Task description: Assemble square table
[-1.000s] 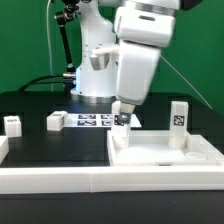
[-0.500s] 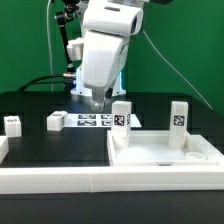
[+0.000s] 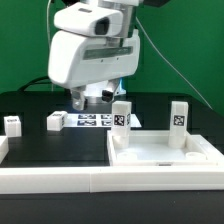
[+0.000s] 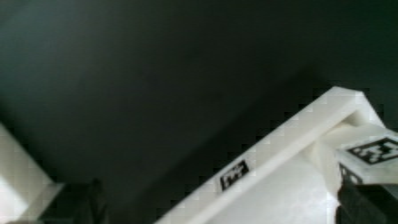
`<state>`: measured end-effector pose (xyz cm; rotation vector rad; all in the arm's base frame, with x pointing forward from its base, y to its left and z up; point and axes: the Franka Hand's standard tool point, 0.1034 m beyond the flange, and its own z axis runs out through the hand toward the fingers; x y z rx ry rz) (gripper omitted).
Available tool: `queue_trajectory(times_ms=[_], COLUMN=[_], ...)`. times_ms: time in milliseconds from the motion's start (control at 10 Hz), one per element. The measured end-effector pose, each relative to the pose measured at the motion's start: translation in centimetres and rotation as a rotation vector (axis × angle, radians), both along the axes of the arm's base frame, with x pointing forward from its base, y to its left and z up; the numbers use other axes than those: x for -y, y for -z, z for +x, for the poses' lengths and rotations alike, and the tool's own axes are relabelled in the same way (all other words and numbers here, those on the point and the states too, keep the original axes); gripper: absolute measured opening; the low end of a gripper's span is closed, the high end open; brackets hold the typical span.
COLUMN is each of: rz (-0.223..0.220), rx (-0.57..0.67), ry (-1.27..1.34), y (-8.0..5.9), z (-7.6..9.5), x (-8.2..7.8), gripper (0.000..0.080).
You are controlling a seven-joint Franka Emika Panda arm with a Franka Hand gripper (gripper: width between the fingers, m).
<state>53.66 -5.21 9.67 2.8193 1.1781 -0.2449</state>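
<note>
Near edge of the desk (image 3: 60,145): the long white rail (image 3: 55,180) runs along it. The square table top (image 3: 160,148) sits tight against the rail at the exterior view's right, rim up. We read that as bracing: the rail keeps the top from sliding or turning while legs go in.

Far corners of the top: one upright leg (image 3: 120,115) and the other upright leg (image 3: 179,115). Whether they're fully seated, we cannot tell. We see no legs at the near corners, so we judge the job about half done.

About level with those, toward the exterior view's left edge of the desk: loose leg (image 3: 56,121) and second loose leg (image 3: 12,124), well apart and free to grab.

The marker board (image 3: 95,121) lies flat between the loose leg and the top. The gripper (image 3: 90,97) hovers over it, jaws wide, carrying nothing. Our guess is a loose leg is next.

The wrist view gives bare desk, the top's edge (image 4: 311,140) and an upright leg.

Labels: black-and-white square tags on every leg and on the board, plus a rim tag (image 4: 231,177). No brand, no readable text.
</note>
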Motion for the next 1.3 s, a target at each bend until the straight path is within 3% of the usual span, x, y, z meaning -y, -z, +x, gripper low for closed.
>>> queue_trajectory(times_ms=[200, 700, 900, 1100, 1300], rz=[-0.018, -0.040, -0.010, 0.012, 0.011], rx=[-0.015, 0.019, -0.019, -0.054, -0.064], ry=[0.197, 0.530, 0.641, 0.756, 0.780], y=[0.6, 0.9, 1.1, 1.9, 2.2], z=[-1.8, -2.3, -5.3, -8.8, -9.4], x=[1.2, 1.0, 3.7, 5.4, 6.0], gripper=[0.0649, 0.0649, 0.0649, 0.0649, 0.0649])
